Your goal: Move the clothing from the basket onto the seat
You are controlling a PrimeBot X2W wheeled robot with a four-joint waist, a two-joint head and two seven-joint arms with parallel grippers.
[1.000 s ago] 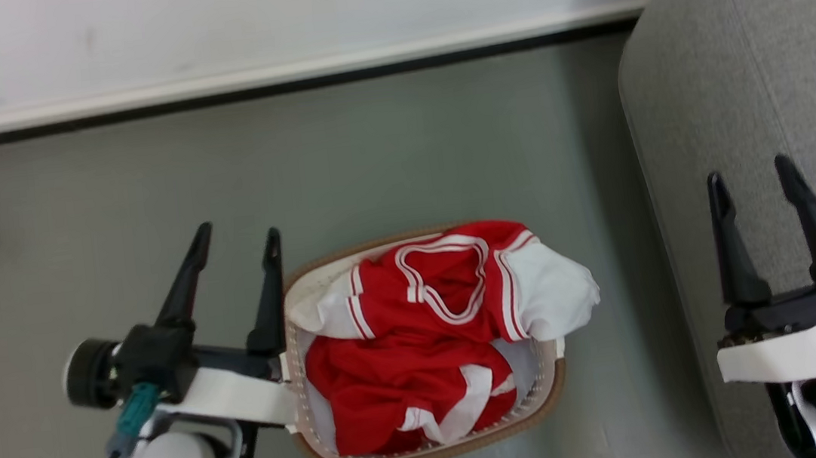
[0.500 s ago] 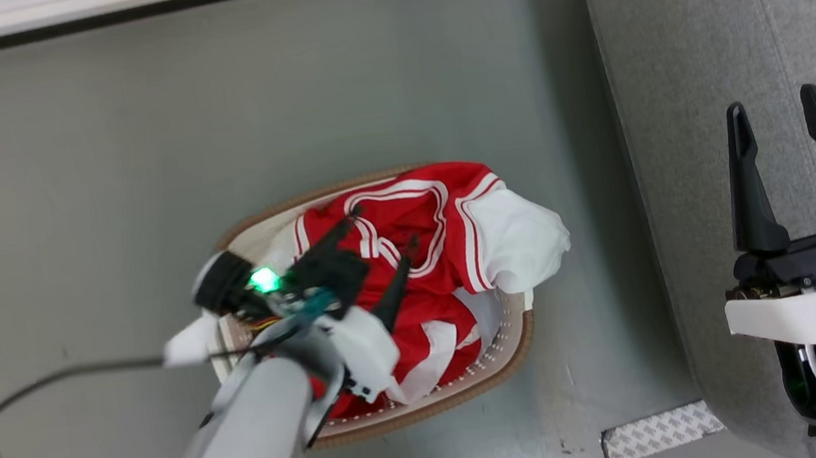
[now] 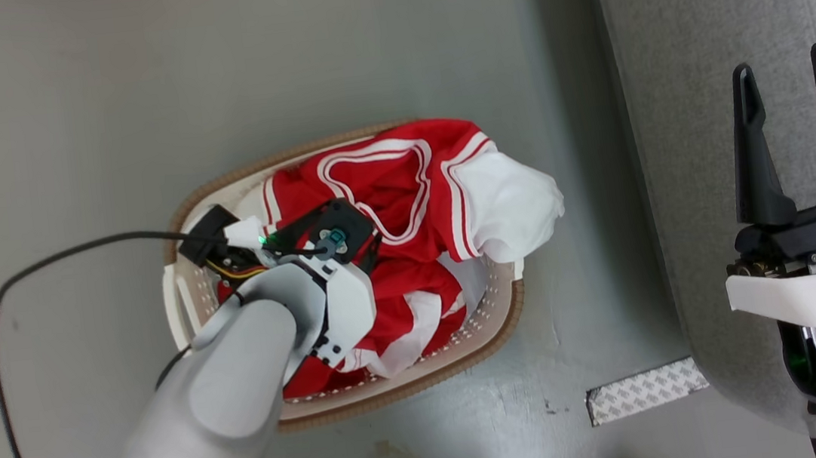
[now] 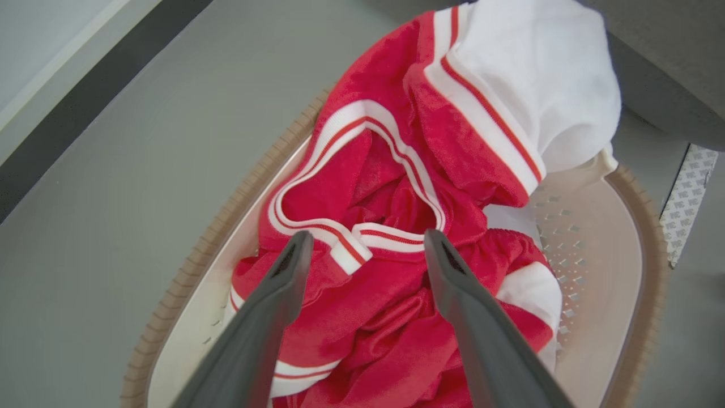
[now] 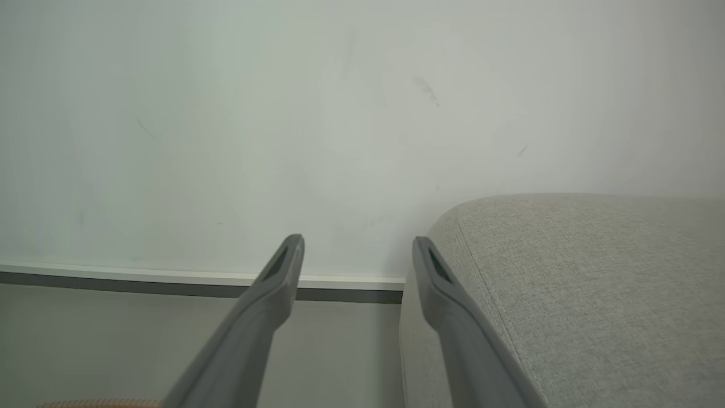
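1. The grey floor (image 3: pixel 99 102) is the biggest thing, and the basket stands on it
2. The seat (image 3: pixel 703 76) is big, grey and soft. It is on the robot's right side, and its long edge runs up and down the head view. The right wrist view shows its round corner near a pale wall (image 5: pixel 226 113)
3. The basket (image 3: pixel 185 313) is just beside the seat, with a strip of floor between them. It is an oval, and its long way goes across the head view, with the end by the seat tipped a bit away from the robot
4. The clothing (image 3: pixel 388 185) is in the basket, all red and white and bunched up. The V-neck lies on top, and the tip of the V points back at the robot. A white sleeve hangs over the rim at the seat end
5. The left tool (image 4: pixel 367 238) points down into the basket. Its two fingers are spread wide, one on each side of the tip of the V. I cannot tell if they touch the cloth
6. The right tool (image 3: pixel 781 61) is over the seat's edge, fingers spread wide and pointing at the wall
7. A black cable (image 3: pixel 40 264) loops from the left arm over the floor
8. A small patch of white tape (image 3: pixel 645 390) is stuck on the floor by the seat
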